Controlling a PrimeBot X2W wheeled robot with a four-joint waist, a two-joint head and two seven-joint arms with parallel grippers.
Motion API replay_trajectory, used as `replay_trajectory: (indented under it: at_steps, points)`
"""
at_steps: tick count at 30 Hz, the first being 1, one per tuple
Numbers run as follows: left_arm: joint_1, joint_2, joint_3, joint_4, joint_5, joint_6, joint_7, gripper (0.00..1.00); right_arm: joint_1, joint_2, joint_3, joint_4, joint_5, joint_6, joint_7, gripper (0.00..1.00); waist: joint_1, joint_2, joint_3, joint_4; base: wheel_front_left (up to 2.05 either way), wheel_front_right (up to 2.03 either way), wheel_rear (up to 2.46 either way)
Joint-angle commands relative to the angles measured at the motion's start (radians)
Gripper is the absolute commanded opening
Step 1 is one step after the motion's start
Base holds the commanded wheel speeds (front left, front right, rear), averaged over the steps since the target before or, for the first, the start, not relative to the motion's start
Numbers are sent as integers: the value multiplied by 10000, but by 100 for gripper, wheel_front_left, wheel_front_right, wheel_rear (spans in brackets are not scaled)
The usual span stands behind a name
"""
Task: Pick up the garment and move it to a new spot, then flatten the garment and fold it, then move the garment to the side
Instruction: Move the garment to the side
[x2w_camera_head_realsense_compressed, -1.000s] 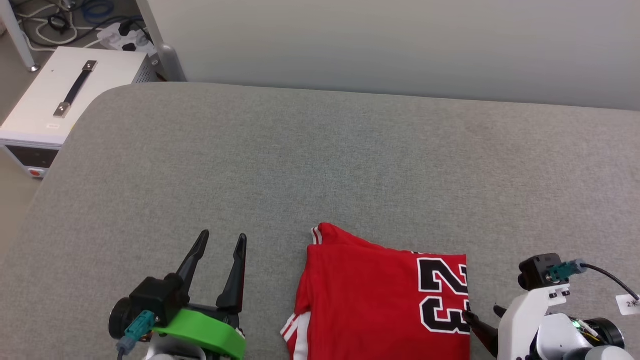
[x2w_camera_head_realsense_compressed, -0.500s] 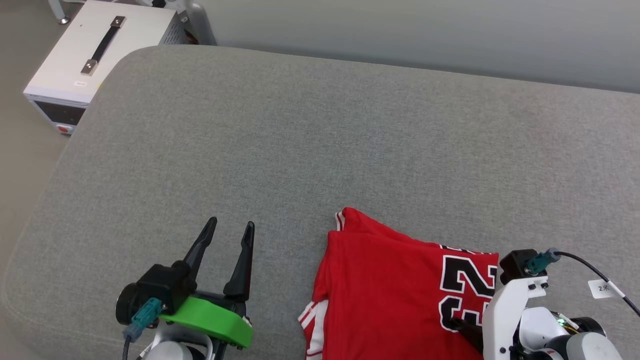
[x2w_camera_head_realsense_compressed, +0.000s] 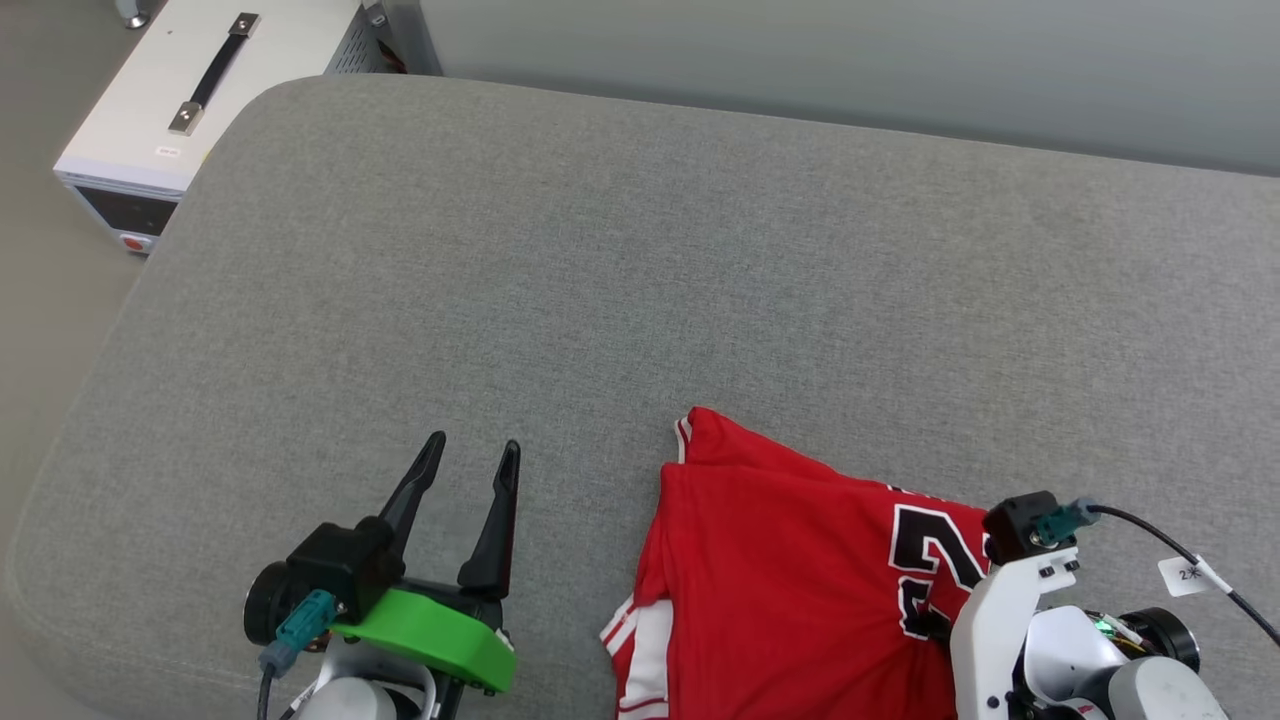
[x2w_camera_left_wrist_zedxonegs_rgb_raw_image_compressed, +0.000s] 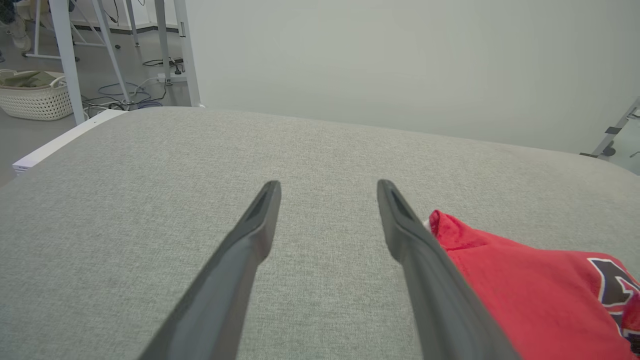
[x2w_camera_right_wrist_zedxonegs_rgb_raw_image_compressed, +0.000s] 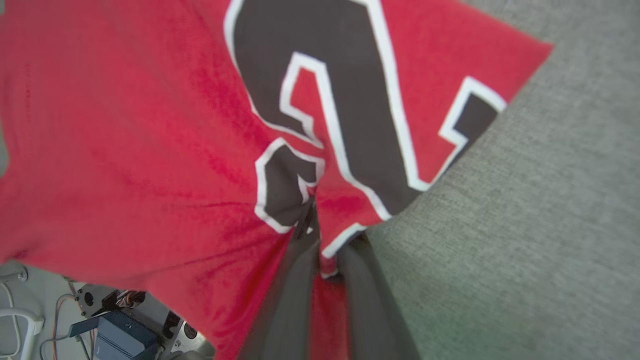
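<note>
from the head view, the garment (x2w_camera_head_realsense_compressed: 790, 570) lies folded at the lower right of the frame on the grey padded surface (x2w_camera_head_realsense_compressed: 600, 250). the left gripper (x2w_camera_head_realsense_compressed: 474, 441) sits at the lower left, apart from the cloth, jaws spread and empty.

the left wrist view has the red cloth at the lower right, past its right finger.

in the right wrist view, the right gripper (x2w_camera_right_wrist_zedxonegs_rgb_raw_image_compressed: 330, 235) is clenched on a pinch of the garment at its edge by the black number, with creases fanning out from the grip. the garment looks light, soft and limp. a one-point pinch may let the folded layers sag open, so a hold through all layers at that edge looks wiser.
</note>
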Motion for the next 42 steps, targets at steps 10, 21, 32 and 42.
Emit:
replay_trajectory:
  at_steps: [10,21,32,42]
  points:
    - [43,67,-185,186,-237,-29,-57,100,-472,-1977,1340,-775,-625,-9,-1037,0,0,0,-642,-984,0,0,0]
    - [-168,57,-1052,285,-277,-29,-57,100,-1009,-5521,2536,-2125,-487,-9,-969,0,0,0,-337,-2648,0,0,0]
    - [-1642,432,-2353,-80,-30,-29,-57,100,-2388,-8057,2784,-1368,-710,-9,-2099,0,0,0,1890,-4101,0,0,0]
    - [-3090,1133,-2694,-1117,264,-29,-57,100,-3704,-8192,1324,1029,-1354,-9,-3709,0,0,0,3650,-4770,0,0,0]
